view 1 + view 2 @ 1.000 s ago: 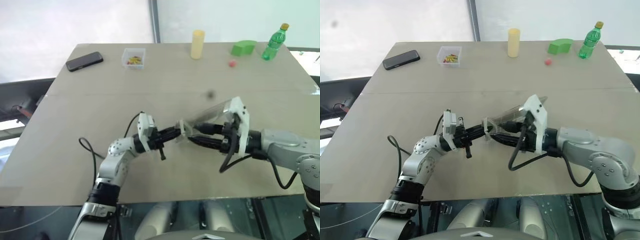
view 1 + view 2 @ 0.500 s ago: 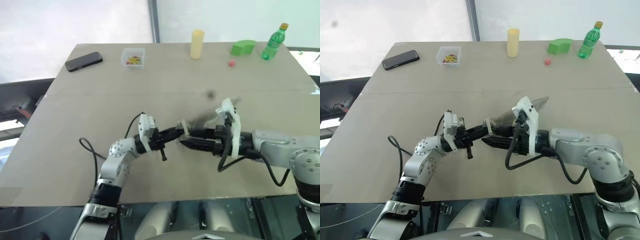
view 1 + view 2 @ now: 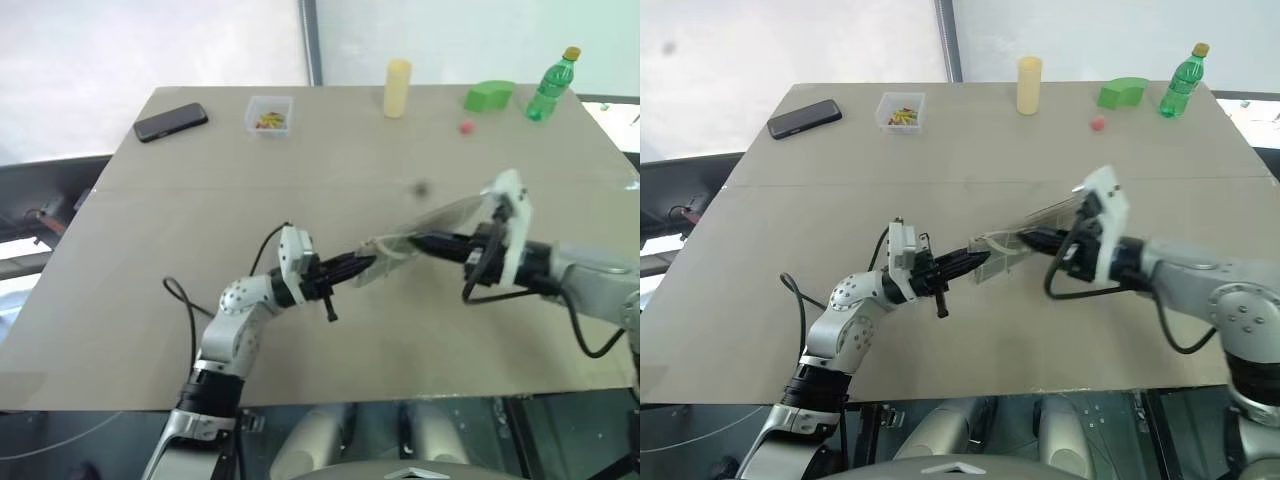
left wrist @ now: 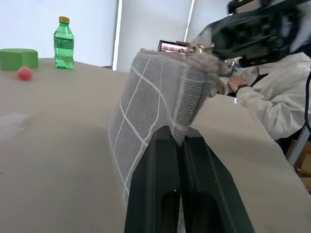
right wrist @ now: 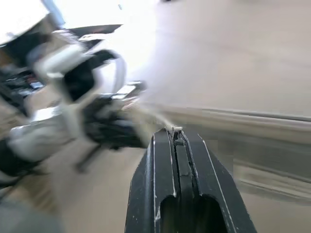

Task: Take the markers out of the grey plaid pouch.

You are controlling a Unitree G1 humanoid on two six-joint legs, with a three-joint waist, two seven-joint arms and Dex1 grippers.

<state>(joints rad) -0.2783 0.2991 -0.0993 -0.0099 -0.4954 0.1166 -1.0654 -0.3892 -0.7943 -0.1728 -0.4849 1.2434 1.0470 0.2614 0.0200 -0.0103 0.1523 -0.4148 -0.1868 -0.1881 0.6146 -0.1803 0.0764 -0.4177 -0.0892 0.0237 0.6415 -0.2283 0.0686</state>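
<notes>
Fingers of our left gripper point(image 3: 362, 266) pinch the grey plaid pouch point(image 4: 155, 99) at centre frame, above the table point(image 3: 150, 260). Our right gripper point(image 3: 425, 242), right of centre, is clamped tight at the pouch's far end; it holds the pouch's thin strap. Along the top edge stand a phone point(image 3: 170, 122) and green bottle point(image 3: 551, 84).
</notes>
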